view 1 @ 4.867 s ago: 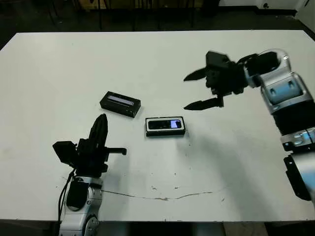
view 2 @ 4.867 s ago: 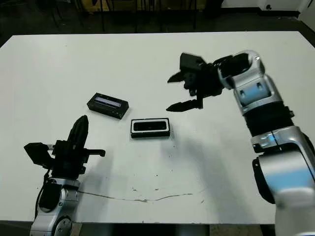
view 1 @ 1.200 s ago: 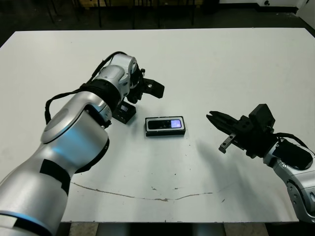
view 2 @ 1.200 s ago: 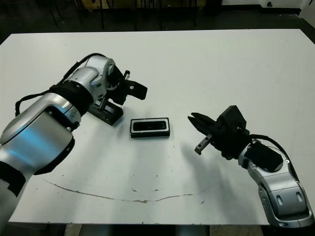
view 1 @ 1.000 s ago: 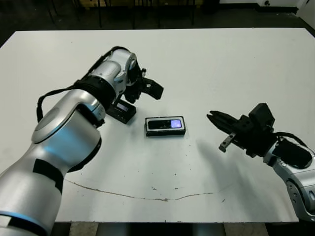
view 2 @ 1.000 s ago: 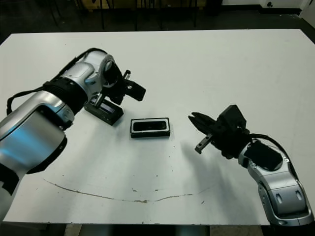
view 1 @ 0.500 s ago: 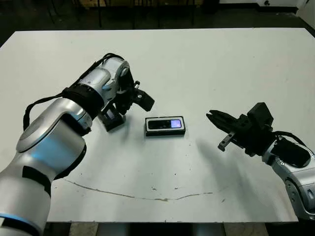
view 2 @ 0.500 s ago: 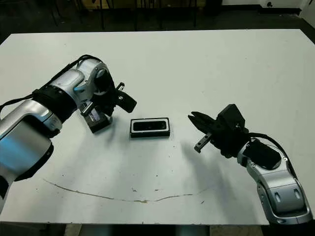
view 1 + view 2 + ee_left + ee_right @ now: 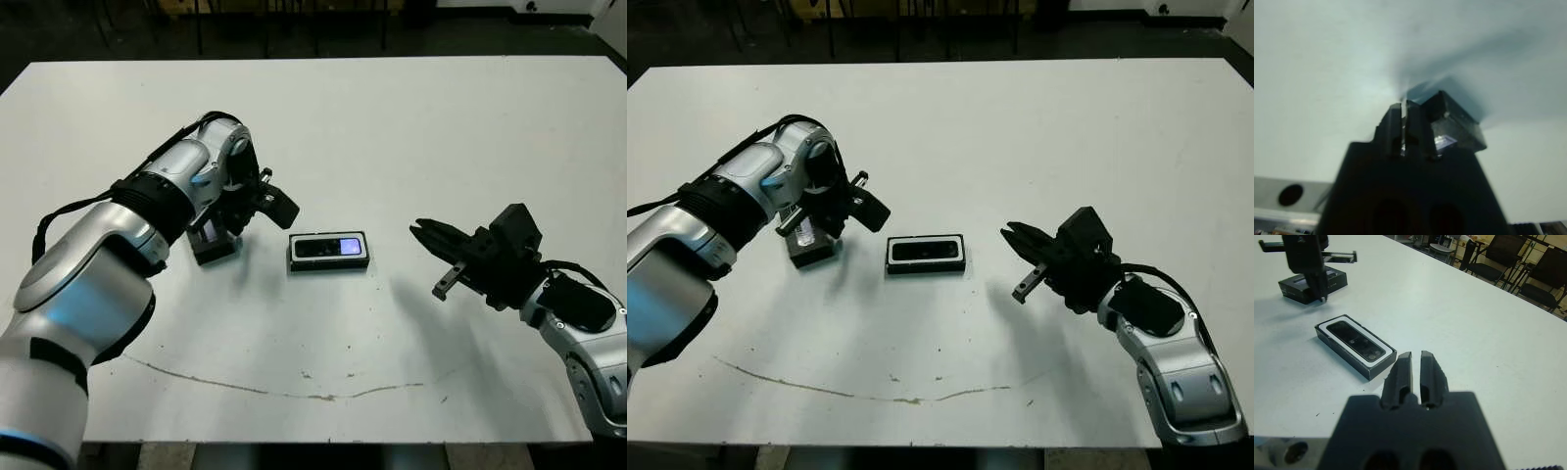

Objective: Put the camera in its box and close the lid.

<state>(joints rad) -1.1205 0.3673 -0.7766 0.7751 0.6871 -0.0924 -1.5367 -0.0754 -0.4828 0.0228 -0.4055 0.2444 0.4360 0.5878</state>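
The camera (image 9: pixel 330 247), slim and black with a glossy face, lies inside the white-lined black box (image 9: pixel 294 254) at the table's middle. The lid (image 9: pixel 213 244), a black cover, rests flat on the table left of the box, turned end-on. My left gripper (image 9: pixel 1404 105) is shut, its fingertips down against the lid's side and not around it; the lid (image 9: pixel 1457 129) shows just beside the fingers. My right gripper (image 9: pixel 1413 355) is shut and holds nothing. It hovers to the right of the box (image 9: pixel 1355 345), pointing at it from a short distance.
A thin dark scratch (image 9: pixel 294 389) runs across the white table (image 9: pixel 392 127) near its front edge. Chairs (image 9: pixel 1508 254) stand beyond the far edge.
My left gripper has moved left and toward me, and the lid has slid and turned with it, away from the box. The right arm has stayed still.
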